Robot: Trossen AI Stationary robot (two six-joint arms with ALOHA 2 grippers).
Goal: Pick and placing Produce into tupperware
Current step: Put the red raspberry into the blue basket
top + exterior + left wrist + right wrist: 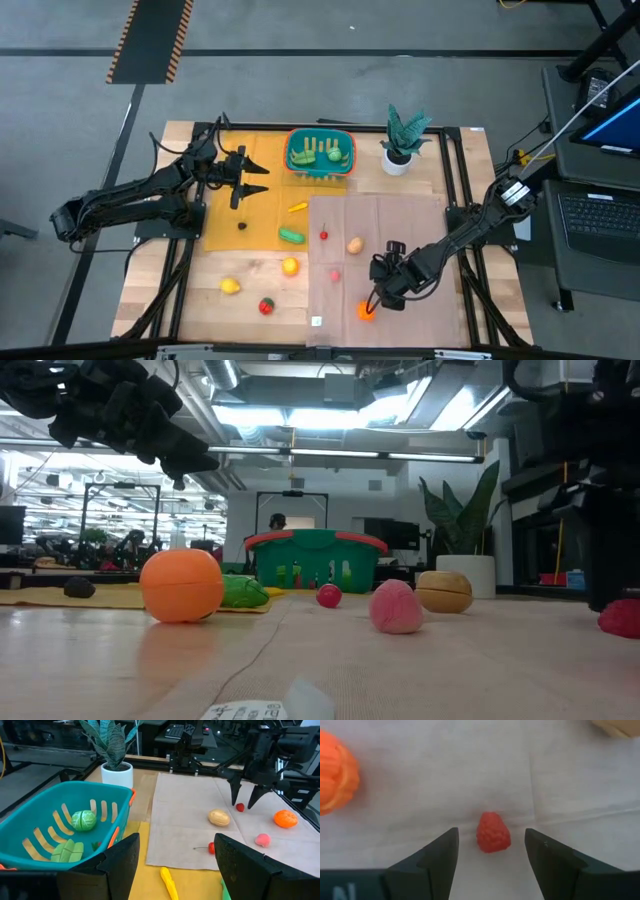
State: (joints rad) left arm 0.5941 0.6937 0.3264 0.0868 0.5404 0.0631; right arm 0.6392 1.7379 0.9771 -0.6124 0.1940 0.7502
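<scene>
The teal tupperware (320, 155) with an orange-red rim stands at the table's far middle, with green produce (82, 820) inside. A small red raspberry (493, 832) lies on the beige cloth (400, 225) near the front right. My right gripper (491, 836) points down over it, open, one finger on each side of it and neither touching. A ribbed orange fruit (335, 772) lies close beside. My left gripper (262, 180) hangs open and empty above the yellow mat, left of the tupperware.
Loose produce lies about: a potato (354, 244), a pink piece (334, 274), a cherry (323, 235), a green cucumber (291, 236), an orange (290, 266), a lemon (230, 286) and a red fruit (266, 306). A potted plant (402, 140) stands right of the tupperware.
</scene>
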